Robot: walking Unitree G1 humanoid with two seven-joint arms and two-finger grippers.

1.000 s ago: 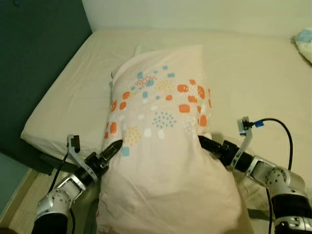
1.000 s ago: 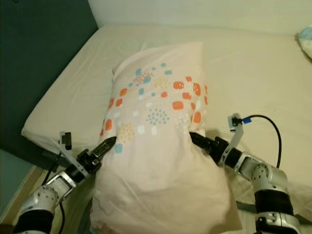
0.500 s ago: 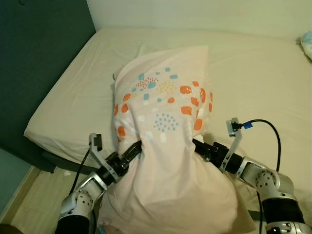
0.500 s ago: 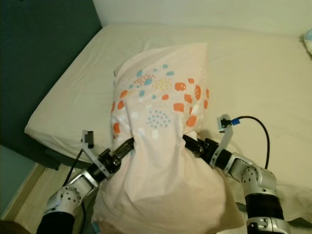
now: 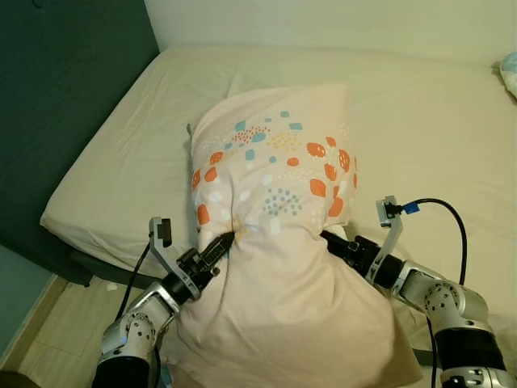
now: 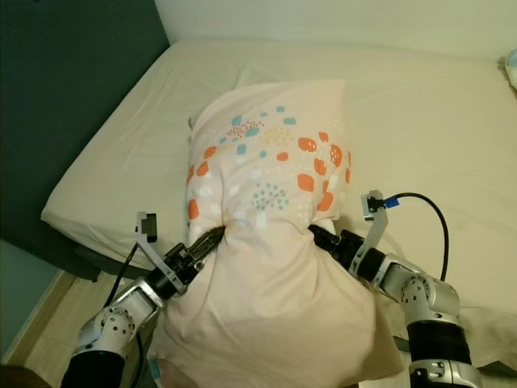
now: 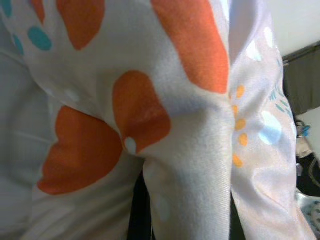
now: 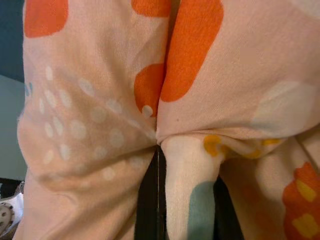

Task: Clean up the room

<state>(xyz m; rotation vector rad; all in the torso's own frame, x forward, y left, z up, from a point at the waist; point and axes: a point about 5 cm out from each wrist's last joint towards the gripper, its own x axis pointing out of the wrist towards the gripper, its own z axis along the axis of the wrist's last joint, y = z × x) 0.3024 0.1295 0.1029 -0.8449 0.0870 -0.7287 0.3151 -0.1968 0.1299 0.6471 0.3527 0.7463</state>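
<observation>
A big cream pillow (image 5: 275,178) printed with orange, blue and white spots lies lengthwise over the near edge of the bed (image 5: 428,121), its lower half bulging toward me. My left gripper (image 5: 222,245) presses into its left side at the waist and my right gripper (image 5: 329,239) into its right side. The cloth is drawn in tight between them. In the left wrist view a fold of pillow cloth (image 7: 190,165) sits between the dark fingers (image 7: 136,220). The right wrist view shows a like fold (image 8: 187,190) pinched between its fingers (image 8: 147,215).
A dark teal wall (image 5: 65,97) runs along the bed's left side. Wooden floor (image 5: 40,339) shows at the lower left, with a small white scrap (image 5: 107,284) on it. A blue and white item (image 5: 509,73) lies at the bed's far right edge.
My left gripper has come in from beside the pillow and closed on its left side. The pillow's waist is now squeezed narrower, and its top is still about where it was on the bed.
</observation>
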